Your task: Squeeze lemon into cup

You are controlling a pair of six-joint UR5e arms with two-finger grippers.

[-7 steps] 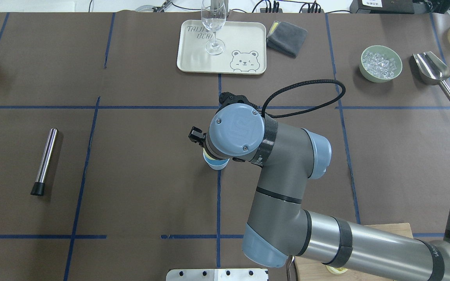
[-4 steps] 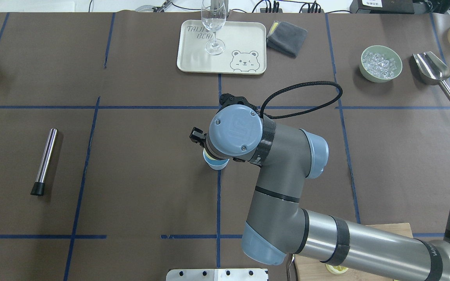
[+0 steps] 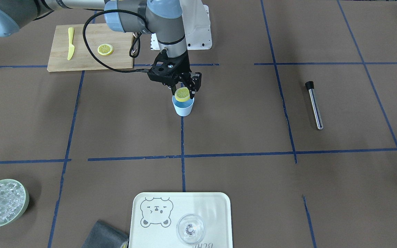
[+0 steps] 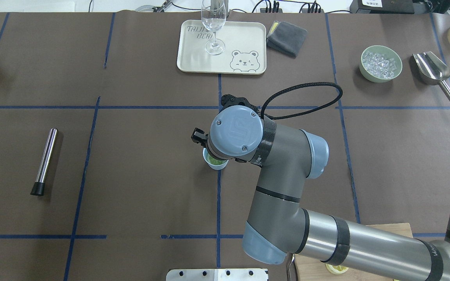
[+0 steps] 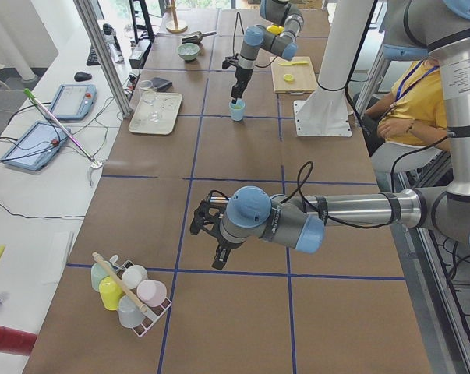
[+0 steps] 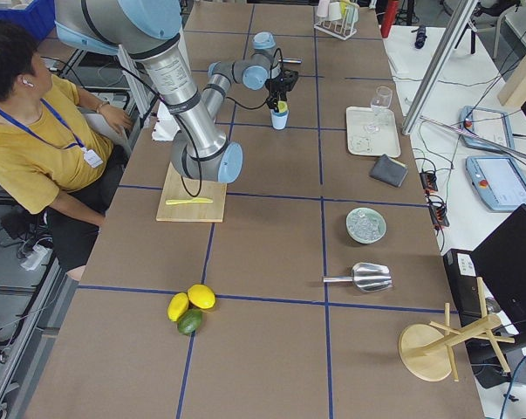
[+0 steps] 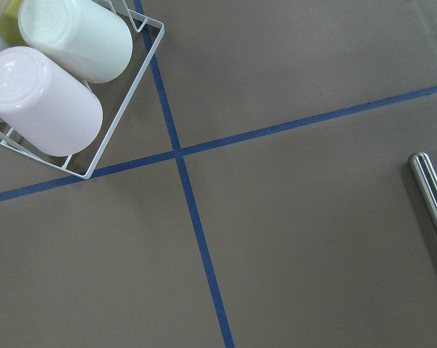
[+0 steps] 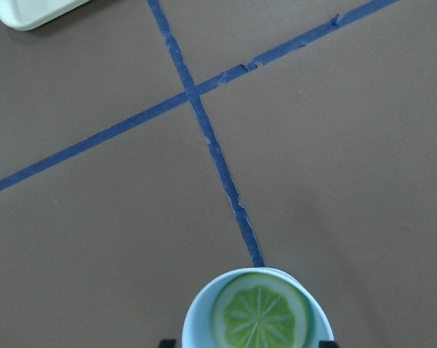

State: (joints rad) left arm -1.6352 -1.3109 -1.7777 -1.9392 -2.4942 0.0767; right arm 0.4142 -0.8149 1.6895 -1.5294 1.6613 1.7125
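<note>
My right gripper point(image 3: 183, 91) hangs straight down over the light-blue cup point(image 3: 183, 107) at the table's middle. Its fingers stand on either side of the lemon slice point(image 3: 182, 94) and have let go of it over the cup. In the right wrist view the lemon slice point(image 8: 260, 319) sits inside the ring of the cup's rim point(image 8: 196, 326) and looks greenish. From overhead the arm hides most of the cup point(image 4: 217, 166). My left gripper point(image 5: 217, 245) hovers over bare table far to the left; it shows only in the exterior left view, and it is open.
A second slice point(image 3: 105, 49) and a yellow knife point(image 3: 70, 43) lie on the wooden board point(image 3: 88, 60). A steel tube point(image 3: 315, 106), a tray point(image 3: 215, 213) with a stemmed glass point(image 3: 190, 229), an ice bowl point(image 3: 27, 201), a scoop point(image 4: 432, 70) and a cup rack point(image 7: 51, 94) stand around.
The slice at the cup's mouth looked pale yellow from overhead and now looks green and darker. The right wrist has shifted very slightly.
</note>
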